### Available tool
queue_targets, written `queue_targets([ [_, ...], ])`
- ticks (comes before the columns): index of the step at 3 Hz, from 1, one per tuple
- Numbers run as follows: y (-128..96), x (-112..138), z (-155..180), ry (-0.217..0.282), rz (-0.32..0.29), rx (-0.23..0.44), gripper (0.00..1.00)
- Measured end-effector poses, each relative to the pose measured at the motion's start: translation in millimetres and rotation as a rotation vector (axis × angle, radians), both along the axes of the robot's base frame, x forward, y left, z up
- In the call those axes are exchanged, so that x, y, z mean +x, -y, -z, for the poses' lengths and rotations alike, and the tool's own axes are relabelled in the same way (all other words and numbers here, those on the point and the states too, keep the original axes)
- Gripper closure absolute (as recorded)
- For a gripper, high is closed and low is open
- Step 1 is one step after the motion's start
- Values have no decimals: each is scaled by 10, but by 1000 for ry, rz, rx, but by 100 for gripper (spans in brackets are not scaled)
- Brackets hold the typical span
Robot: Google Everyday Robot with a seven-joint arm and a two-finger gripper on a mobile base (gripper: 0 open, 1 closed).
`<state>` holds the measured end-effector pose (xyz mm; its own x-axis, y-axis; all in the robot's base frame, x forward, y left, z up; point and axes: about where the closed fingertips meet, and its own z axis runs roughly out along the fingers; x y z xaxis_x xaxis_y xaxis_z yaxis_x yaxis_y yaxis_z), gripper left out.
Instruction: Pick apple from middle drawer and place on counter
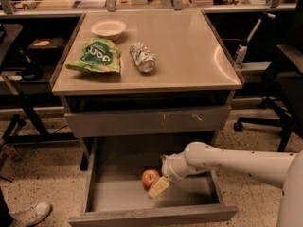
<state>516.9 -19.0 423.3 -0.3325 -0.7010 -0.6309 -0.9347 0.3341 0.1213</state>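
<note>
The apple [150,177], small, red-orange with a paler patch, lies on the bare grey floor of the open middle drawer [118,200], near its centre. My gripper [157,187] reaches into the drawer from the right on a white arm [227,160]. It sits low, right beside the apple on its right front side, touching or nearly touching it. The beige glossy counter [189,56] tops the cabinet above.
On the counter lie a green snack bag [94,56], a crushed can [142,56] and a white bowl [108,28]. A shut drawer front with white scuffs [147,120] is above the open drawer. A cluttered workbench stands behind, chairs at the right, a shoe [31,214] at the bottom left.
</note>
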Motion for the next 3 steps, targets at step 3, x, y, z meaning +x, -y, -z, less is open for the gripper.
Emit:
queue_targets([
  [3,-195,69,131,66,-10,37,0],
])
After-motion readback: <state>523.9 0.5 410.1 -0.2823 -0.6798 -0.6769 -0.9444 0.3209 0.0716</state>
